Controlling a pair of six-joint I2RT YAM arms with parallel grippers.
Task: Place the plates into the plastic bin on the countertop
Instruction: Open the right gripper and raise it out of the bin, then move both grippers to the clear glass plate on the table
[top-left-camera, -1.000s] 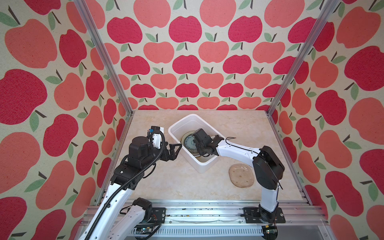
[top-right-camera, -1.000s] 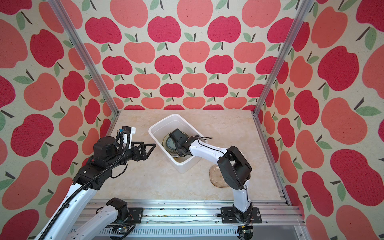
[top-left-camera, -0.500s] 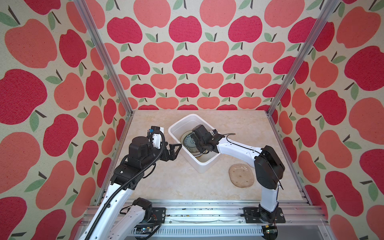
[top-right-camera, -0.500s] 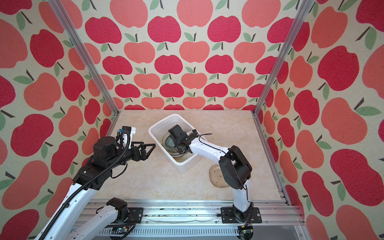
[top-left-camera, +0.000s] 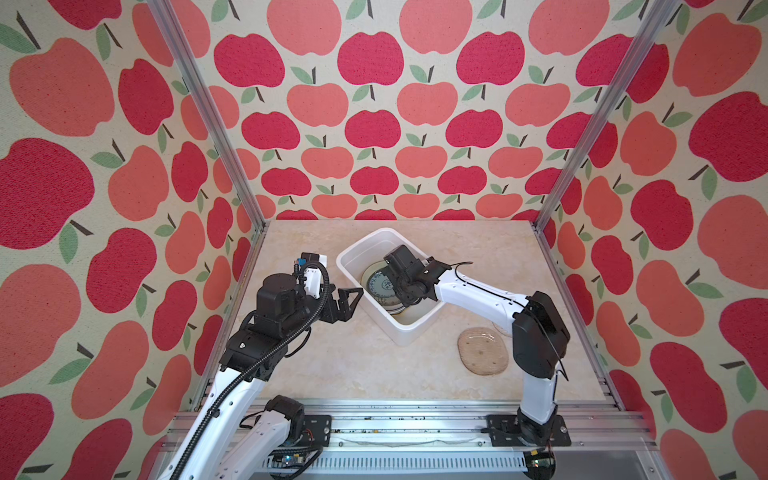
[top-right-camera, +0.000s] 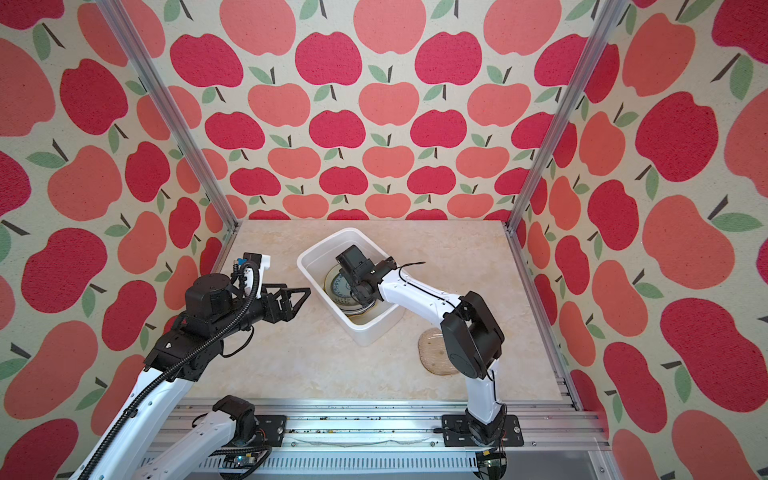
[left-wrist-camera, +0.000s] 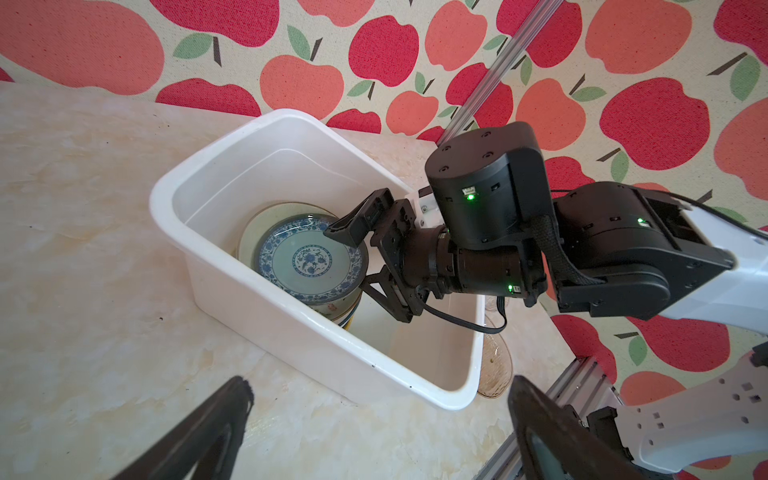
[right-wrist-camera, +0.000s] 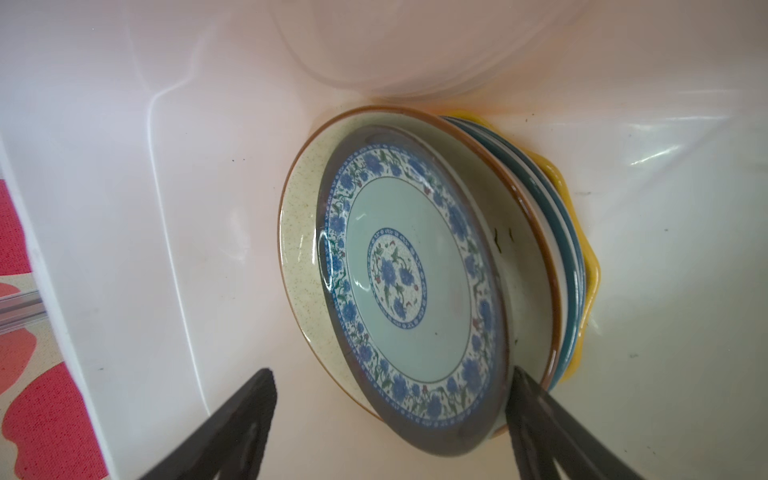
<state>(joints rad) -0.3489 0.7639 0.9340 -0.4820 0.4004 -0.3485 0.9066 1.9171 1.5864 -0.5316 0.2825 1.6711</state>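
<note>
1. several plates (left-wrist-camera: 309, 257) lie stacked in the bin (left-wrist-camera: 291, 328).
2. one glass plate (top-left-camera: 483, 350) waits on the counter (top-left-camera: 374, 365), near the bin.
3. right hand (right-wrist-camera: 392, 374) spread over them, empty; left hand (left-wrist-camera: 380, 384) spread, empty.

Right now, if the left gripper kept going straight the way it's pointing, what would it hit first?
Probably the near side wall of the plastic bin; the left gripper points at it with only bare countertop between. Height is unclear: clearing the rim, it would meet the right gripper next.
</note>
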